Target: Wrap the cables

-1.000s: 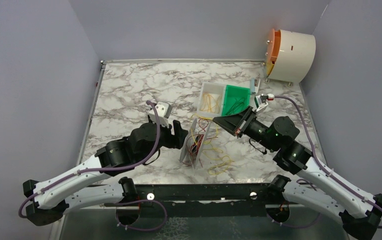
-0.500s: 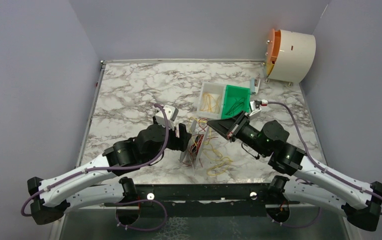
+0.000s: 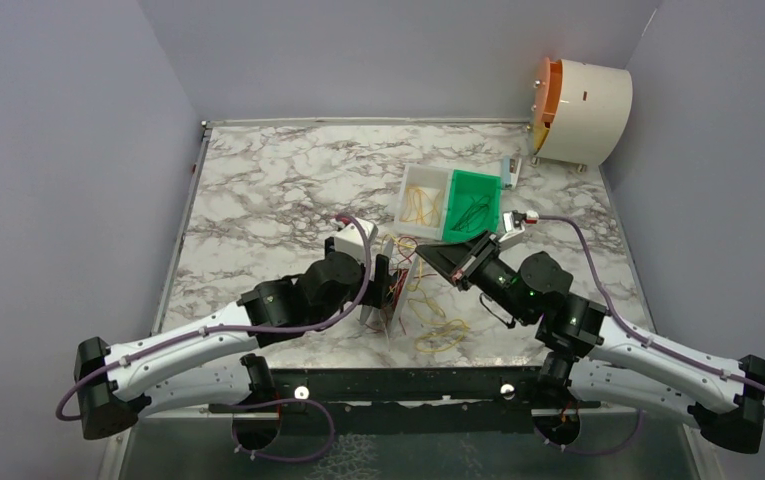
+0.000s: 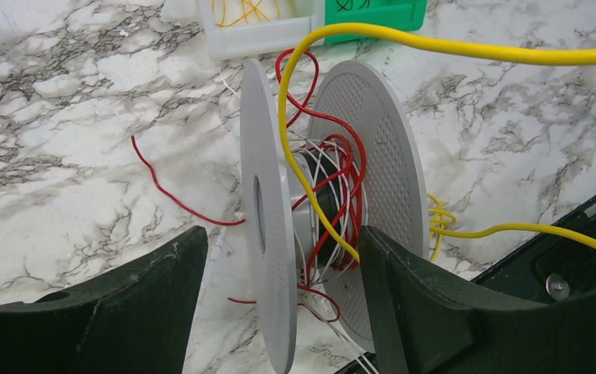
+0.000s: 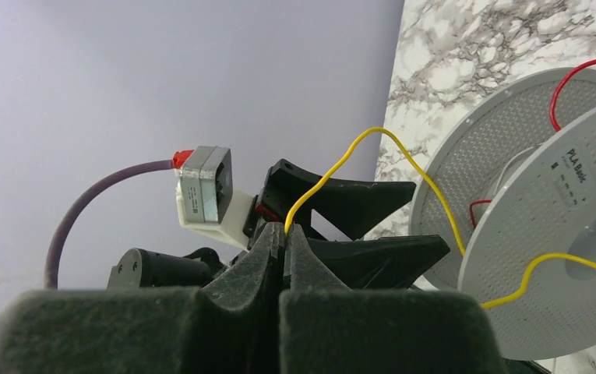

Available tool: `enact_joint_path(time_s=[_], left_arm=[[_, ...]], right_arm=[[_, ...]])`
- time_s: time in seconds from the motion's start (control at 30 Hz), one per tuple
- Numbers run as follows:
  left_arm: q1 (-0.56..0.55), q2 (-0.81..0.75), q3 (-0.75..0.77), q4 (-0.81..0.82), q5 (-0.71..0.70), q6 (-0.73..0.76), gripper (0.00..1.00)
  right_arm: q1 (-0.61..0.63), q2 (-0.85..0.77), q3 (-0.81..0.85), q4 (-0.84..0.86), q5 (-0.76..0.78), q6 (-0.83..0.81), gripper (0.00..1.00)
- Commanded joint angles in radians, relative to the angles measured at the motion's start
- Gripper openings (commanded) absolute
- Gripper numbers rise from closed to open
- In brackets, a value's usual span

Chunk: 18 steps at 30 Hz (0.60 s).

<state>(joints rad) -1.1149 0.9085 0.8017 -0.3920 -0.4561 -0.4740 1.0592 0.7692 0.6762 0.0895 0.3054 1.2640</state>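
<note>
My left fingers (image 4: pixel 279 304): stood spread wide, close to the spool, neither visibly pressing on a flange.
Spool (image 4: pixel 333 210): a grey two-flange reel stood on edge just at my left fingertips, not between them.
Cables on the spool: red, white and a few dark strands (image 4: pixel 340 195) were wound loosely round the hub between the flanges, with red loops sticking up above the rims.
Loose red cable (image 4: pixel 174 195): trailed from the spool over the counter, off to the outer side of my left fingers.
My right fingers (image 5: pixel 285 249): were pressed together, pinching the yellow cable at their very tips.
Yellow cable (image 5: pixel 357 152): rose from my right fingertips, arched over and dropped between the spool's flanges; seen from my left wrist, it (image 4: pixel 466 48) crossed above the spool and ran down to the hub.
Other yellow cables (image 3: pixel 438 328): lay in loose curls on the counter, just beside the spool on the side of my right arm.
White tray (image 3: pixel 421 195): sat beyond both sets of fingers, with yellow strands in it.
Green tray (image 3: pixel 474 205): touched the white tray's side, dark strands inside.
Counter (image 3: pixel 268 190): marbled white and grey.
Round white drum (image 3: pixel 583 110): stood at the far corner, well apart from my right fingers.
</note>
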Motion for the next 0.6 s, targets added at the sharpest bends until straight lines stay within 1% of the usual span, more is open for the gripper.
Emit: enact_joint_path(time_s=[0.0,0.1,0.27,0.47,0.57], left_arm=[[-0.004,0.050,0.016,0.035,0.050,0.016,0.73],[-0.003,0.075,0.024,0.035,0.058,0.029,0.73],[-0.003,0.106,0.029,0.034,0.029,0.038,0.73],[-0.003,0.129,0.042,0.037,0.018,0.036,0.73],[-0.003,0.137,0.046,0.038,0.015,0.039,0.71]], right_arm=[[0.007,-0.021,-0.027,0.017,0.065,0.016,0.01],[0.007,-0.032,-0.033,0.014,0.074,0.012,0.01],[0.007,-0.036,-0.038,0.016,0.075,0.015,0.01],[0.007,-0.035,-0.048,0.010,0.072,0.054,0.01],[0.008,-0.036,-0.054,0.002,0.076,0.075,0.01]])
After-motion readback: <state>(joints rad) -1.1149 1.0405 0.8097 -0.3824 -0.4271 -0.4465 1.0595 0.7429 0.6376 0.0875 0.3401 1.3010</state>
